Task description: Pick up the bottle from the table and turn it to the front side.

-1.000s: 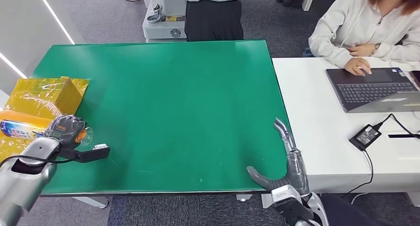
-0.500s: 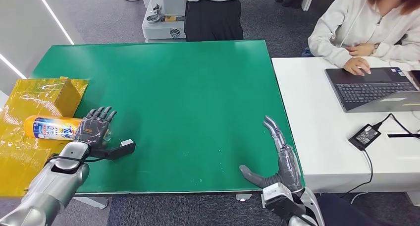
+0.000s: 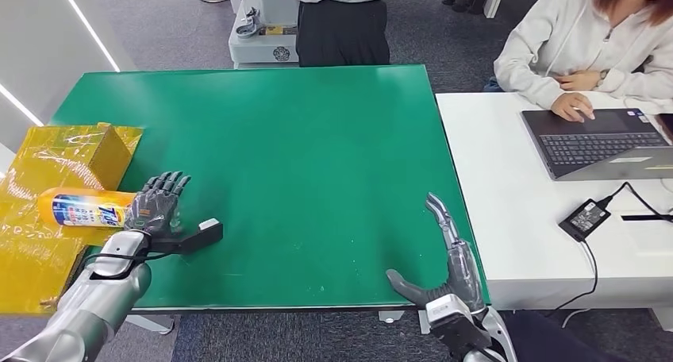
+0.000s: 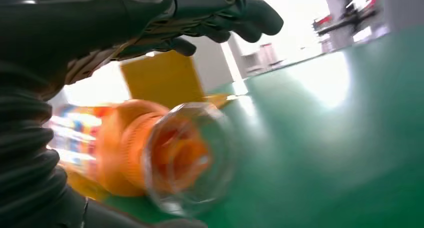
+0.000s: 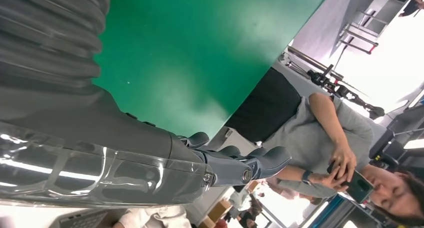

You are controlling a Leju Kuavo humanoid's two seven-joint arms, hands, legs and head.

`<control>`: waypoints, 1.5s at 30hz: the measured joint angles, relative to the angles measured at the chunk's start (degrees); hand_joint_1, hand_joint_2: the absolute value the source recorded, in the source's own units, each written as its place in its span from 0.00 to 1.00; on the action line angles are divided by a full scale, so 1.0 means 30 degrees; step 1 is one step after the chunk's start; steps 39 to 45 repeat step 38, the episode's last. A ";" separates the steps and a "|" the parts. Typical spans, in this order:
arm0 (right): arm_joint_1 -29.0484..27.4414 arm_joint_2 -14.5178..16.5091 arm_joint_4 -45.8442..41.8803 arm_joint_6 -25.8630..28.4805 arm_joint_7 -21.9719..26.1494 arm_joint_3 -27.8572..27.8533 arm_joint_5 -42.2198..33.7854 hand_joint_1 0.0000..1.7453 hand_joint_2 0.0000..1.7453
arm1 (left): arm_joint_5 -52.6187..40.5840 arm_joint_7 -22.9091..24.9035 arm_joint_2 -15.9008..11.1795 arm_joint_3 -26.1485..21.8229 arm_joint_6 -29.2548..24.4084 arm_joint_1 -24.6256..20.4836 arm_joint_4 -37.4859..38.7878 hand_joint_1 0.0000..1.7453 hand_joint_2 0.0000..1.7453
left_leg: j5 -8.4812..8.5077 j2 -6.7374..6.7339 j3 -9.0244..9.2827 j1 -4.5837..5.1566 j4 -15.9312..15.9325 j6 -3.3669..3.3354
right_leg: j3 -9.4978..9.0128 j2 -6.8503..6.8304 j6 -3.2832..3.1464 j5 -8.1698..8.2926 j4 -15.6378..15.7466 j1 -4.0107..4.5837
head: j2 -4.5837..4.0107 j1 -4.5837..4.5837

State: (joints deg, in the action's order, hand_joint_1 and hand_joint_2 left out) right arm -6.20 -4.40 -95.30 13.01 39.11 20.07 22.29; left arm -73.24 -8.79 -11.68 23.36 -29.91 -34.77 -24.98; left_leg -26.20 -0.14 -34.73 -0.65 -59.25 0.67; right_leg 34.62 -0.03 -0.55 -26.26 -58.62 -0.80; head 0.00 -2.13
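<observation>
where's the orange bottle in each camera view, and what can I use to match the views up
Head view: the bottle lies on its side at the table's left edge, partly on the yellow box, cap end under the left hand.
Left wrist view: the bottle is close up and blurred, clear cap toward the camera, below the hand's fingers.
Right wrist view: not in it.
Shared landmark: the green table, seen in every view.

Orange bottle (image 4: 150, 158) lies on its side, clear cap facing the camera, low over the green worktop (image 4: 340, 138); left hand (image 4: 100, 33) arches above it, fingers (image 4: 240, 18) spread, yellow box (image 4: 160, 78) behind.
</observation>
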 joint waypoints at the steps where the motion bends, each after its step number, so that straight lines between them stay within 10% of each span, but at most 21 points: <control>1: -0.0026 -0.0018 0.0044 0.0080 0.0000 0.0046 -0.0055 0.00 1.00 | 0.1356 -0.1430 0.0283 -0.0398 -0.0820 0.0282 -0.0126 0.00 1.00 | -0.0001 -0.0001 0.0001 0.0002 -0.0001 -0.0001 | 0.0001 0.0001 0.0001 0.0000 0.0004 -0.0003 | 0.0000 0.0000; 7: -0.0246 -0.0029 0.0138 0.0419 0.0067 0.0426 -0.0689 0.00 1.00 | 0.8000 -0.9778 0.3479 -0.3545 -0.3356 0.4213 -0.5753 0.00 1.00 | -0.0053 -0.0016 -0.0005 0.0031 -0.0006 -0.0032 | 0.0001 0.0030 0.0024 -0.0016 0.0037 -0.0036 | 0.0000 0.0000; 19: -0.0719 0.0064 0.0107 0.0969 0.0330 0.0725 -0.1186 0.00 1.00 | 0.7948 -1.0129 0.6888 -0.3977 -0.3420 0.9129 -1.9104 0.00 1.00 | -0.0087 -0.0008 0.0006 0.0017 -0.0002 -0.0062 | -0.0015 0.0011 0.0061 -0.0050 0.0049 -0.0027 | 0.0000 -0.0004; 29: -0.1432 -0.0024 -0.0762 0.3294 0.0340 0.1541 -0.2211 0.00 1.00 | 2.3719 -1.0133 0.6043 0.1924 0.1859 0.9088 -1.7869 0.00 1.00 | -0.0086 0.0009 0.0004 0.0020 -0.0005 -0.0062 | -0.0023 -0.0005 0.0056 -0.0058 0.0053 -0.0030 | 0.0000 0.0000; 45: -0.2377 -0.0025 -0.2597 0.4059 -0.0002 0.1726 -0.1568 0.00 1.00 | 2.6044 -1.0113 0.6281 0.3225 0.4286 0.8341 -1.5086 0.00 1.00 | -0.0090 0.0006 0.0002 0.0019 -0.0004 -0.0064 | -0.0016 0.0000 0.0057 -0.0062 0.0055 -0.0028 | 0.0000 -0.0004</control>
